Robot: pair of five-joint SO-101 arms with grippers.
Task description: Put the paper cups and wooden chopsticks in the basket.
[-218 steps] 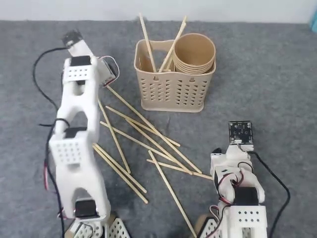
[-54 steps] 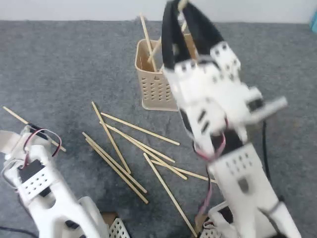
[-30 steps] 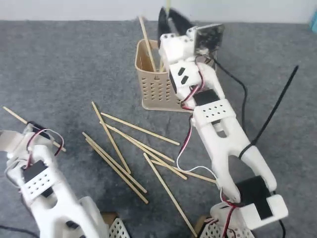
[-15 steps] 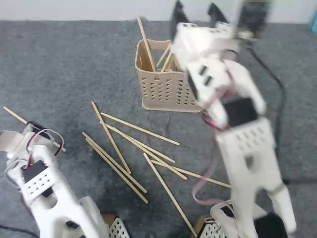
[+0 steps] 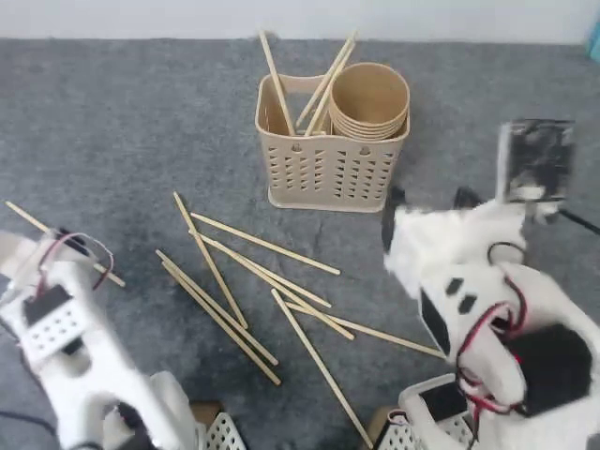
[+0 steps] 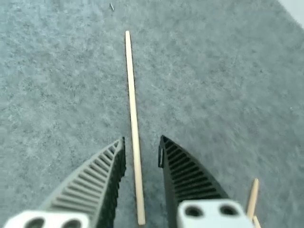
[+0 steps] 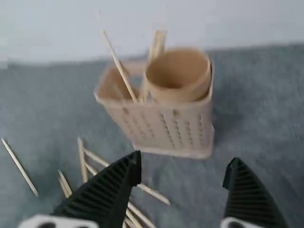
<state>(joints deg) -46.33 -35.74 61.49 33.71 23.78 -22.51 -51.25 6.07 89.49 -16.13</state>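
The beige slotted basket [image 5: 323, 173] stands at the back of the grey carpet and holds a stack of paper cups [image 5: 368, 98] and several upright chopsticks [image 5: 323, 75]. Several loose chopsticks [image 5: 267, 281] lie fanned out in front of it. One more chopstick [image 5: 23, 214] lies apart at the far left. My left gripper [image 6: 142, 140] is open low over the carpet, with that chopstick [image 6: 130, 85] lying between its fingers. My right gripper [image 7: 185, 159] is open and empty, held in front of the basket [image 7: 161, 128] and cups [image 7: 178, 76], to the basket's near right [image 5: 427, 202].
The carpet runs to a pale wall behind the basket. Both arm bases stand at the near edge. A black cable [image 5: 581, 220] trails at the right. Open carpet lies left of and behind the loose chopsticks.
My right gripper, over the basket a second ago with a chopstick, has let it go into the basket and drawn back toward the near right. The left arm moved out to the far left.
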